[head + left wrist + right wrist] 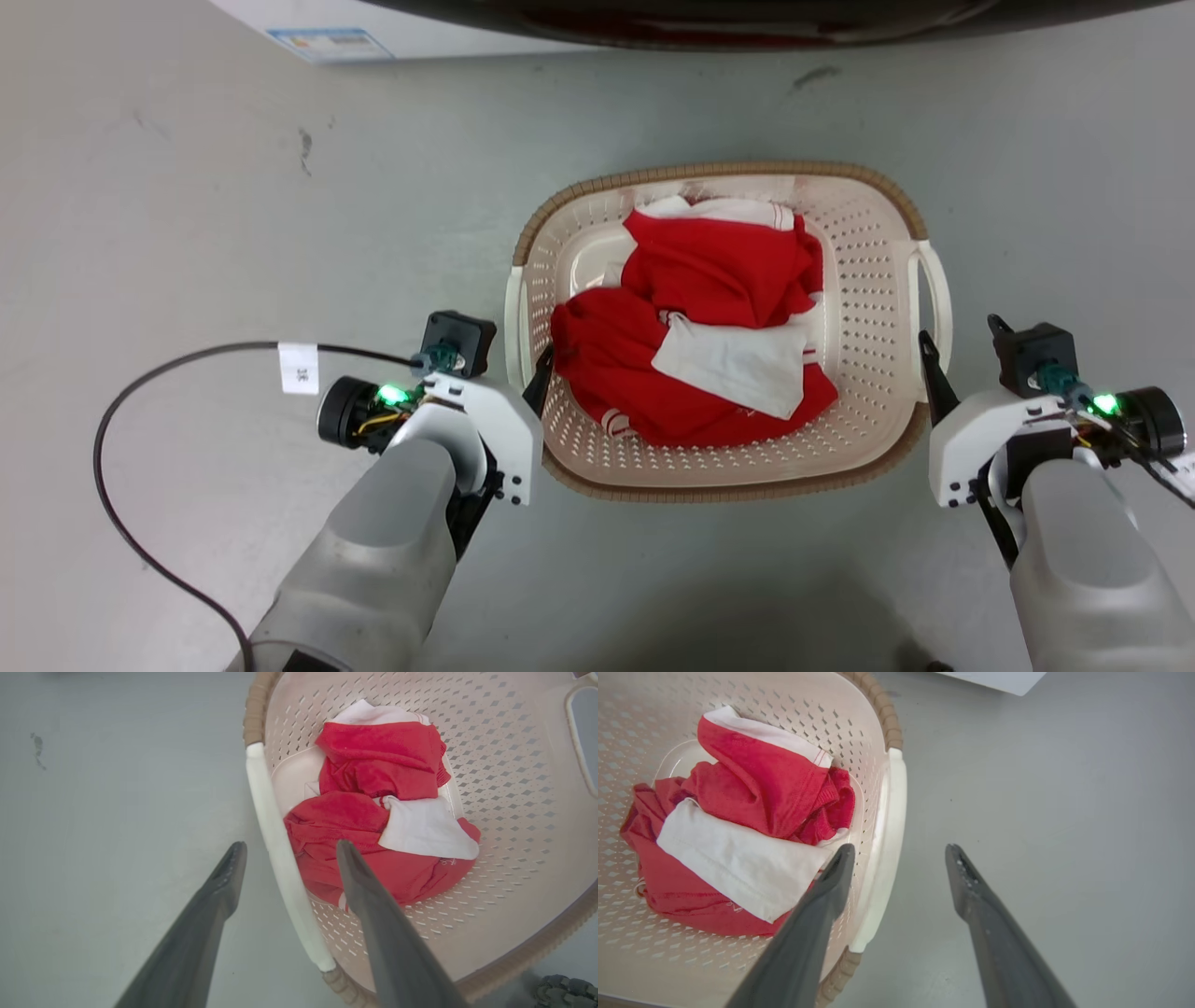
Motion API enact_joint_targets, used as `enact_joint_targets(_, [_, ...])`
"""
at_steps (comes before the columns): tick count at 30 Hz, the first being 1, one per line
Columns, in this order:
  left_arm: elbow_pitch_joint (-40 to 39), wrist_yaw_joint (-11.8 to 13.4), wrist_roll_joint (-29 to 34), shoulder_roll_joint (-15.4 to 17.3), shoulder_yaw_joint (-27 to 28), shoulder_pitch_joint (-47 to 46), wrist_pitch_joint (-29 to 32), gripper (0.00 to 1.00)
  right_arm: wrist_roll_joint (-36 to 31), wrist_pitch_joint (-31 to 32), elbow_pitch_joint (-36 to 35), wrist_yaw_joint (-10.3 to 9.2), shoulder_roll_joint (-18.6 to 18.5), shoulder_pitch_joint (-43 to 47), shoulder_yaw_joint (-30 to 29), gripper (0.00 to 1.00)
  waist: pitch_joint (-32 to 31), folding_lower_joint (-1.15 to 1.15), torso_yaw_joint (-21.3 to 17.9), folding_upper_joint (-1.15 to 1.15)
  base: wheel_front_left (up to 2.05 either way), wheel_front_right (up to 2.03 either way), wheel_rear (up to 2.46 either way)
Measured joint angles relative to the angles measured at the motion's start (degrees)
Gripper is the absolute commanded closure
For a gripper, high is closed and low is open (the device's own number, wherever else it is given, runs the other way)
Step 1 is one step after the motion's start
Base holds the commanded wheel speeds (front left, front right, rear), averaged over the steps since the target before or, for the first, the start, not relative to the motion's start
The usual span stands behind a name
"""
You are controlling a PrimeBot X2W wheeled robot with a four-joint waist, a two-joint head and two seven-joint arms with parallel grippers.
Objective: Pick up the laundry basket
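Grey floor (pixel 233 233), black cable (pixel 96 457) left of laundry basket (pixel 868 308), white appliance (pixel 308 23) beyond

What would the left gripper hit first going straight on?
Likely the white handle of the laundry basket, which the left gripper straddles, open; its inner finger may brush the red clothing. Depth unclear.

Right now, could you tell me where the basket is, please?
The basket sits on the floor, centre of the head view; the open left gripper straddles its left handle and the open right gripper its right handle.
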Motion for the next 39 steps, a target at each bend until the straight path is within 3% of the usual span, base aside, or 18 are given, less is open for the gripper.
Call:
enact_joint_targets(18, [3.5,0.4,-6.3,0.0,-6.8,-6.2,1.6,0.00,-3.4,0.0,9.9,0.01,-0.6,-9.2,-1.3,0.00,6.9,0.00,0.1,0.00,0.00,0.00,0.00])
enact_joint_targets(19, [3.7,0.3,-6.5,0.0,-7.1,-6.3,1.8,0.29,-3.6,0.0,10.1,0.00,-0.6,-9.5,-1.3,0.64,7.2,0.00,0.2,0.00,0.00,0.00,0.00])
enact_joint_targets(20, [3.7,0.3,-7.0,0.0,-7.4,-6.5,1.8,0.99,-3.9,0.0,10.7,0.00,-0.7,-9.9,-1.2,1.00,7.4,0.00,0.2,0.00,0.00,0.00,0.00])
enact_joint_targets(27, [4.5,0.9,-8.5,-0.5,-9.3,-7.0,1.5,1.00,-3.9,0.0,11.4,0.10,0.0,-10.3,-1.1,1.00,7.3,0.00,0.2,0.00,0.00,0.00,0.00])
enact_joint_targets(39, [5.7,0.9,-12.6,-0.1,-12.3,-3.9,2.0,1.00,-4.9,0.0,15.4,0.08,0.6,-8.5,0.0,1.00,-0.9,-0.01,0.8,0.00,0.00,0.00,0.00])
